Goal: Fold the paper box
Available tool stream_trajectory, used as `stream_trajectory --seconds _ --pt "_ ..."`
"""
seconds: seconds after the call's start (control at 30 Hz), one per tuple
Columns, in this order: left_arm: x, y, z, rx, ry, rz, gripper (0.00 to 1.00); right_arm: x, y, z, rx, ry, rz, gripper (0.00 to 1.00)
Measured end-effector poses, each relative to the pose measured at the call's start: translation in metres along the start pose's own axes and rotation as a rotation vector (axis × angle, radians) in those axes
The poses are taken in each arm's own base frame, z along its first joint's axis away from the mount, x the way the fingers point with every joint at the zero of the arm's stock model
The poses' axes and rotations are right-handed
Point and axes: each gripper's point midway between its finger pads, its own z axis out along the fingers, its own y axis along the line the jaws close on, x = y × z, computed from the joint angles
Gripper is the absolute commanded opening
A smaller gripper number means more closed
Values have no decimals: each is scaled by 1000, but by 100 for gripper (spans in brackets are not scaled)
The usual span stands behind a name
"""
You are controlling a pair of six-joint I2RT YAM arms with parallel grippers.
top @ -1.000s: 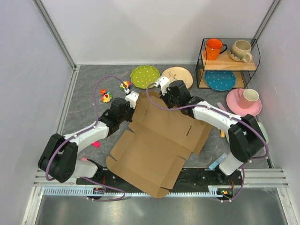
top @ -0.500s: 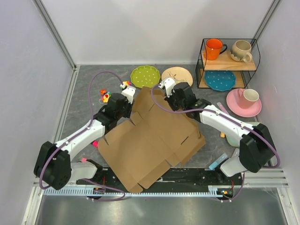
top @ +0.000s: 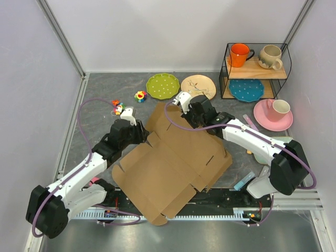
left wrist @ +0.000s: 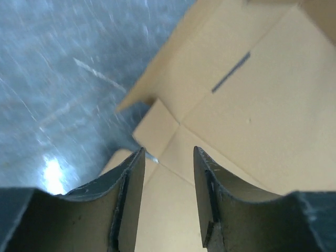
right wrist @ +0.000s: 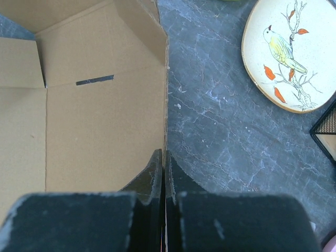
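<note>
We see our left gripper (left wrist: 168, 156) with its fingers parted and empty just above the unfolded cardboard box (top: 173, 168), our right gripper (right wrist: 164, 157) pinched shut on its edge, and a bird plate (right wrist: 286, 52) beyond to the right.

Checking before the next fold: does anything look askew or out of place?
The paper box lies unfolded and skewed, one corner overhanging the black front rail. Only the right pincer grips its edge; the left pincer is open above it.

The right gripper (right wrist: 164, 155) pinches an edge of the paper box (right wrist: 100, 121), bird plate (right wrist: 286, 52) nearby.
</note>
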Motion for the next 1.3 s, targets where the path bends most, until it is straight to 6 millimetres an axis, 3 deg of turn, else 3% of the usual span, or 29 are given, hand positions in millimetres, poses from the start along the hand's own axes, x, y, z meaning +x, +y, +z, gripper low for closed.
stream_trajectory --seconds 0.2,0.4,0.73,0.9,1.1,1.3 --pt "61 -4 -2 43 140 -153 60 1 1 -2 -3 13 0 0" --pt "81 0 8 12 212 -184 61 -6 5 -4 -13 6 -7 0" --pt "95 16 34 -88 240 -189 59 -6 8 -5 -19 4 -12 0" --pt "94 18 45 -105 228 -186 53 -7 11 -5 -23 3 -16 0" --pt "81 7 53 -40 134 -193 39 -8 14 -5 -29 0 -21 0" --pt "93 -17 47 62 109 -129 34 -8 14 -5 -29 0 -20 0"
